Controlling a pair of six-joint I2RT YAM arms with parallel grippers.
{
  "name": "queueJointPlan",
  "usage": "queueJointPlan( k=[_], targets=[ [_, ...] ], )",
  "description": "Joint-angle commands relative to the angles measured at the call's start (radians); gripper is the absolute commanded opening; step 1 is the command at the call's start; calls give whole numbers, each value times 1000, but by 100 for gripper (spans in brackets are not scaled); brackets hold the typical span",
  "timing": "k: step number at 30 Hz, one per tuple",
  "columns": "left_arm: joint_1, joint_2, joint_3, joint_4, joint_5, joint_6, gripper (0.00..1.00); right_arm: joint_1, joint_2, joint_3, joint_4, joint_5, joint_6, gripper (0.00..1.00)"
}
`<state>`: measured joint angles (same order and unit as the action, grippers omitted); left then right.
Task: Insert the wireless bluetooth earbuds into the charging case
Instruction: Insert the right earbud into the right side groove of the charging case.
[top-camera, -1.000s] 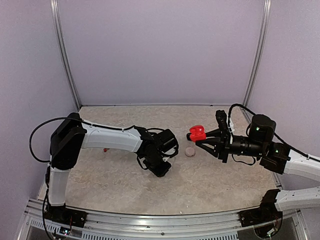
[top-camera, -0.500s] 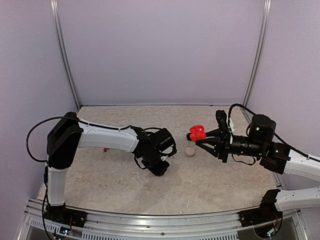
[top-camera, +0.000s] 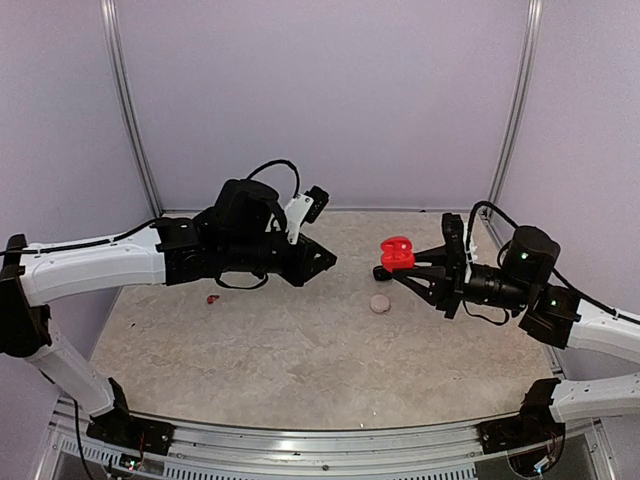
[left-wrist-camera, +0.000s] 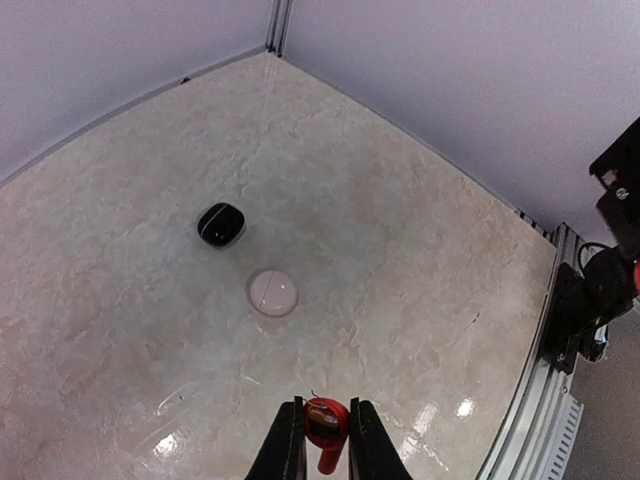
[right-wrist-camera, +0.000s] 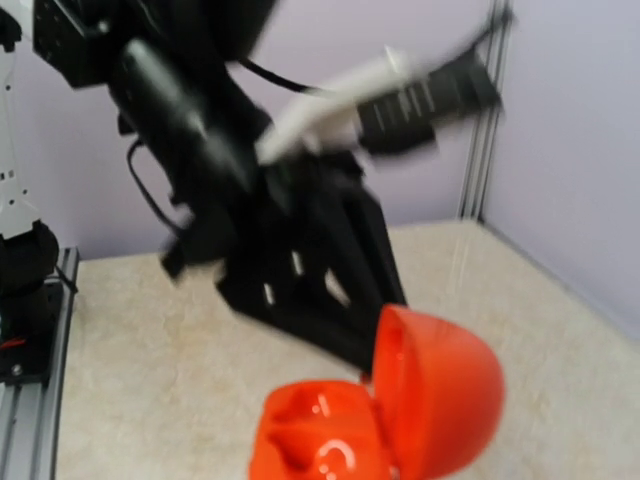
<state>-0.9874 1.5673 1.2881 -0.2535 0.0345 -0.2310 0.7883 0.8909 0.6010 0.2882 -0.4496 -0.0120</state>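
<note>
The left gripper has lifted off the desk. 1 second ago it was pressed low near the middle. Now it hangs above the middle, tilted toward the right edge. In the left wrist view its 2 fingers pinch a red-orange earbud between their tips. So the pick-up looks done, and the bud is in the air.

The right gripper sits a little higher than before, toward the right edge. It grips a red charging case with the lid hinged open. The right wrist view shows the case's hollow facing the oncoming left arm, which is blurred. The 2 grippers are near each other but apart. The likely next step is lining the bud up with the case.

On the desk below lie a pale round case and a black case just beyond it. A small red piece, perhaps another bud, lies near the left edge.
</note>
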Motion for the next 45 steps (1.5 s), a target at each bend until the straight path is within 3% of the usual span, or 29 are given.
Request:
queueJointPlan(
  k=[1, 7, 18, 31, 45],
  targets=[
    [4, -122, -72, 230, 38, -20, 6, -13, -7, -31, 147, -30, -67, 5],
    [-44, -246, -128, 432, 13, -4, 7, -11, 8, -77, 344, -11, -110, 4],
    [-172, -256, -196, 727, 11, 11, 7, 18, 74, -79, 566, 37, -150, 2],
    [-228, -149, -150, 844, -28, 7, 8, 158, 155, -38, 612, 259, -170, 2],
    [-240, -74, -128, 890, -64, 25, 8, 219, 177, -21, 648, 323, -106, 2]
  ],
)
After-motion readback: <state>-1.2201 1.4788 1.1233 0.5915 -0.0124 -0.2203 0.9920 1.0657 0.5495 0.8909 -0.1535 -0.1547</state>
